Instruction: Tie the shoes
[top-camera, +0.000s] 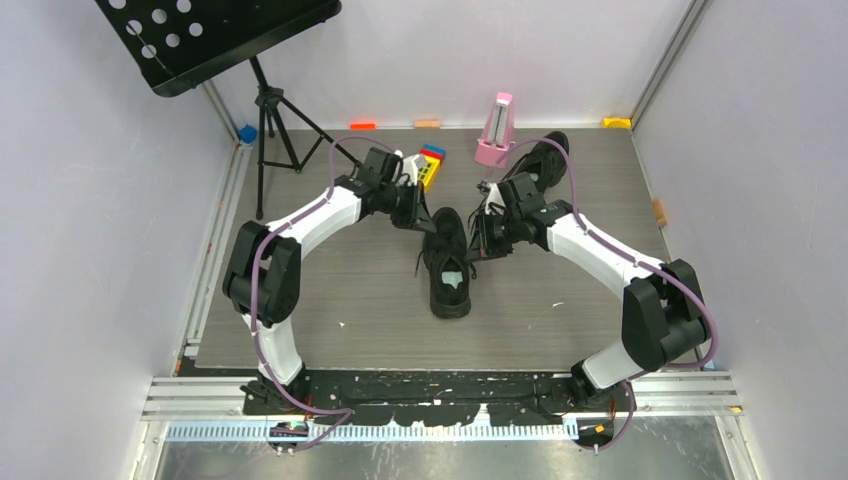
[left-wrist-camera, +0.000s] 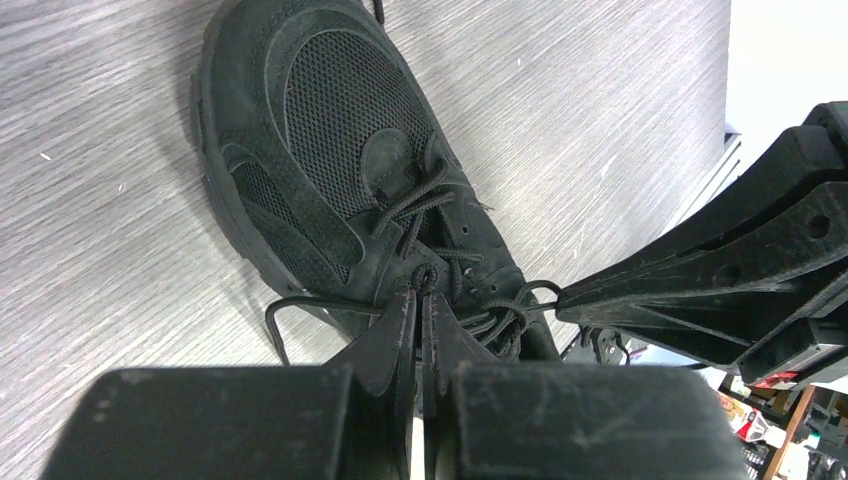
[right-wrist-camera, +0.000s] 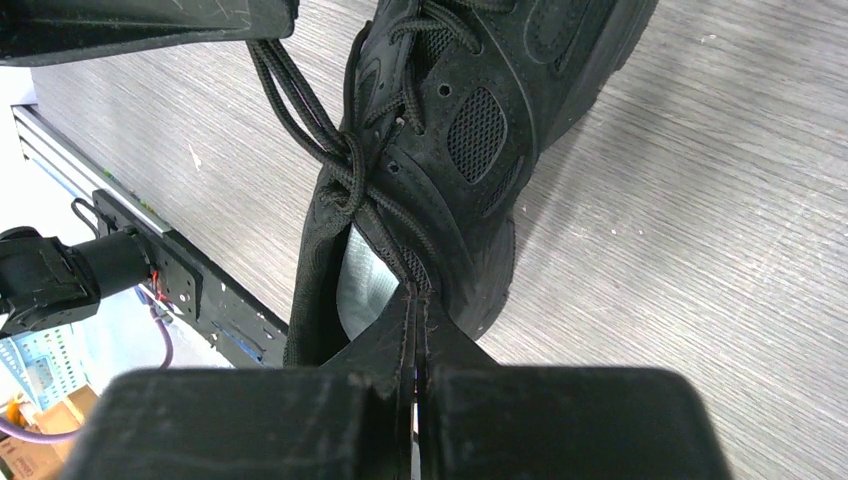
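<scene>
One black shoe (top-camera: 448, 268) lies in the middle of the table, heel towards me, its pale insole patch (top-camera: 452, 276) showing. The second black shoe (top-camera: 541, 160) lies at the back right behind the right arm. My left gripper (top-camera: 425, 222) is shut on a black lace (left-wrist-camera: 428, 280) over the near shoe (left-wrist-camera: 340, 130). My right gripper (top-camera: 479, 238) is shut on another stretch of lace (right-wrist-camera: 405, 262) beside the shoe's opening (right-wrist-camera: 365, 285). The two laces cross in a twist (right-wrist-camera: 345, 175) over the tongue and are pulled apart sideways. Each gripper shows in the other's wrist view.
A pink metronome (top-camera: 495, 130) stands at the back centre. Coloured blocks (top-camera: 432, 162) lie behind the left gripper. A black music stand (top-camera: 215, 40) on a tripod (top-camera: 275, 125) stands at the back left. Small coloured pieces lie along the back wall.
</scene>
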